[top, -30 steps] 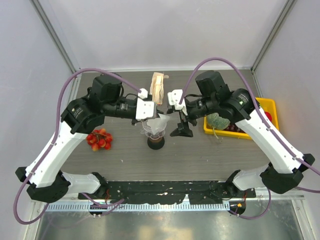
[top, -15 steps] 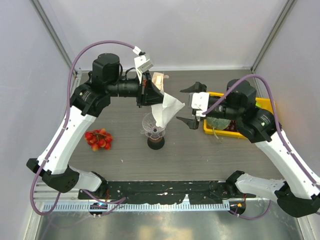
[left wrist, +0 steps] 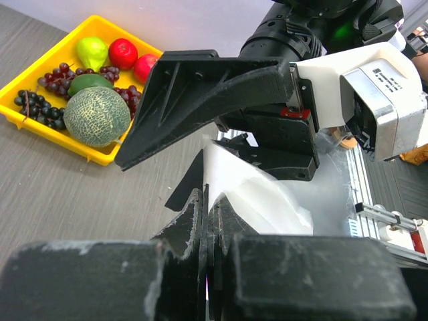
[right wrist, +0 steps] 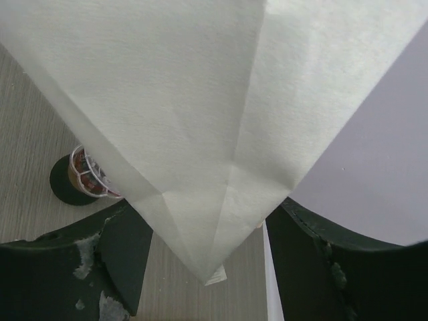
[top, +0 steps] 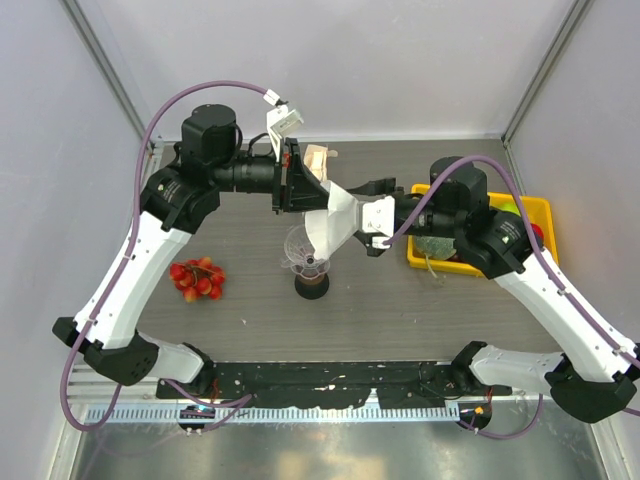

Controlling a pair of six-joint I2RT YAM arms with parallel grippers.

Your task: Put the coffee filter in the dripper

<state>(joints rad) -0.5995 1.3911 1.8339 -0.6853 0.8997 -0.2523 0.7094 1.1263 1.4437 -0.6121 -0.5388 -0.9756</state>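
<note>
The white coffee filter (top: 335, 222) hangs in the air, its lower tip over the clear dripper (top: 305, 252), which sits on a dark brown cup (top: 312, 285). My left gripper (top: 298, 190) is shut on the filter's left edge; the left wrist view shows the paper (left wrist: 264, 200) pinched between the closed jaws (left wrist: 206, 199). My right gripper (top: 372, 215) is open and straddles the filter's right corner. In the right wrist view the folded filter (right wrist: 200, 100) fills the space between both fingers (right wrist: 100, 261), and the dripper (right wrist: 90, 175) peeks out at the left.
A yellow tray (top: 533, 207) of fruit, with a melon (left wrist: 97, 117), lies at the right. A red fruit cluster (top: 198, 278) sits at the left. An upright beige packet (top: 318, 160) stands behind the filter.
My left gripper lifted the filter up and back from the dripper. My right gripper drew away to the right, opened wide, then came back left around the filter's corner with narrower jaws.
</note>
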